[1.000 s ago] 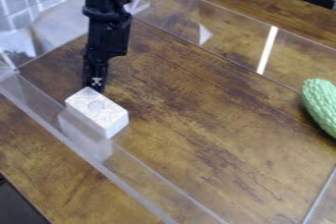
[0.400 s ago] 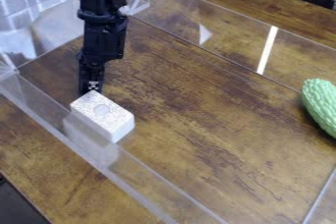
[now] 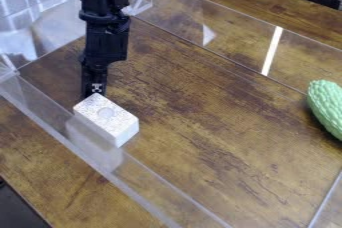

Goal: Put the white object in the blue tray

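The white object [image 3: 104,119], a small speckled brick-shaped block, lies on the wooden table at the left. My black gripper [image 3: 94,87] points down right at the block's far end, its fingers shut together with nothing between them. The tips seem to rest against the block's far edge; I cannot tell whether they press on it. The blue tray is out of view.
A green bumpy oval object [image 3: 326,107] lies at the right edge. Clear acrylic walls [image 3: 214,17] fence the wooden table [image 3: 214,122] at the back, left and front. A bright reflection streak [image 3: 273,50] shows on the back wall.
The white block has slid and turned slightly toward the front right. The gripper has stayed almost where it was, still shut.
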Robot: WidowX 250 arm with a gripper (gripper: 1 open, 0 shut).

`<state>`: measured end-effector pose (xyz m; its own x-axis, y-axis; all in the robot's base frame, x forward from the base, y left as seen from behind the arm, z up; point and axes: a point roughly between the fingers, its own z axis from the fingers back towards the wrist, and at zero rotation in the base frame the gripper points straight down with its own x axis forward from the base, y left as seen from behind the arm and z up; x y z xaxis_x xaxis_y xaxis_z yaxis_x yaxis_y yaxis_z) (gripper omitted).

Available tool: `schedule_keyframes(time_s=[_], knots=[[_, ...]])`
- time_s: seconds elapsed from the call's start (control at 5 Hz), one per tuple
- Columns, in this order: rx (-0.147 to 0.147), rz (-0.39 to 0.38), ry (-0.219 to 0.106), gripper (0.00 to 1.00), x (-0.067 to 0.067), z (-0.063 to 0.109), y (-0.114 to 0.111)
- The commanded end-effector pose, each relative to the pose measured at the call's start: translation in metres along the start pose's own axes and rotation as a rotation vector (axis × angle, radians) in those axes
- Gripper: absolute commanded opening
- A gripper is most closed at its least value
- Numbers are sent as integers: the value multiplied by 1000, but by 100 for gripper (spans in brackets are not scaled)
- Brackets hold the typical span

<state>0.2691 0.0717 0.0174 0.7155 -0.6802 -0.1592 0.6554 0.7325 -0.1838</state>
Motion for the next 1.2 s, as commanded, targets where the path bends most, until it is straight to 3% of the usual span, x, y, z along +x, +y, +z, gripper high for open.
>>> schedule_keyframes(time_s=[0.0, 1.0], knots=[[40, 26, -34, 0, -6, 20, 3], [25, 42, -43, 0, -6, 25, 2]])
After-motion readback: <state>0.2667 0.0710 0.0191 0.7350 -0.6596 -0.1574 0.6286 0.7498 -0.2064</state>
